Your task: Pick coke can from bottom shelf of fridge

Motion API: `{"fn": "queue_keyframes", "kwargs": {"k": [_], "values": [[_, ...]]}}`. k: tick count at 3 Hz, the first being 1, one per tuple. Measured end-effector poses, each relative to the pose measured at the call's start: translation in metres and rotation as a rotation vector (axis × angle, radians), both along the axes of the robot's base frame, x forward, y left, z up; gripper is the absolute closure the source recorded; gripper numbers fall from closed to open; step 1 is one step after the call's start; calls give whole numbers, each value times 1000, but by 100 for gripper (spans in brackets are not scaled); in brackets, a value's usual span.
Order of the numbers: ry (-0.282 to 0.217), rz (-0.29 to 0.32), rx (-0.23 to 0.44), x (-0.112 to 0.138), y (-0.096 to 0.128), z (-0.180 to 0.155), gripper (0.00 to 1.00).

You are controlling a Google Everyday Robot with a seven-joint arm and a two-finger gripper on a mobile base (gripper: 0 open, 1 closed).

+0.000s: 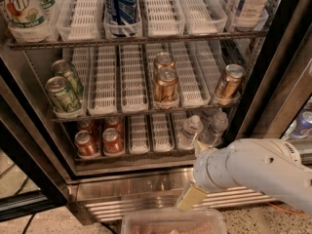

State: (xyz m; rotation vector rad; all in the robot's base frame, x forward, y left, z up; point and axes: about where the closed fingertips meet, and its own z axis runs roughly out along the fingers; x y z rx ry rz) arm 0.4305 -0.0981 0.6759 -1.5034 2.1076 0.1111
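Open fridge (126, 191), a stainless drinks cooler seen from above and in front, with three tiers of tray-lined racks over a ribbed steel base panel. The robot's white arm (258, 167) enters from the lower right and crosses in front of that panel.

The bottom shelf (141, 156) is the lowest rack, lined with white slotted lanes. Its two left lanes hold red cans, its middle lanes are bare, and clear water bottles (189, 130) stand at its right end. A translucent tub (170, 223) lies at the lower edge of the view, outside the fridge.

On the rack above stand bronze-gold cans (165, 84) at the centre and right, and green cans (62, 94) at the left.

The coke can (112, 141) is upright at the front of the second lane from the left. A like red can is just beside it on the left, and two more stand behind.

The gripper (190, 198) hangs outside the fridge in front of the base panel. It is below shelf level, under the water bottles and well to the right of the coke can. It stands fully open.

Step in hand, as judged: the approach, with nothing grasped. The next move calls for raising the gripper to shelf height, carrying it left clear of the bottles, and squaring it to the front can so the neighbouring can is not knocked.
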Motion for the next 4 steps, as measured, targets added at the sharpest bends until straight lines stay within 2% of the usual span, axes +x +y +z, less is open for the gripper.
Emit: {"fn": "queue_keyframes", "kwargs": {"k": [1,2,3,4], "values": [[0,0,0,0,0,0,0],[-27,26,4,-2,26,-1,0],[-30,-3,99,-7,64,-21,0],[-93,-21,198,5,98,-28,0]]}}
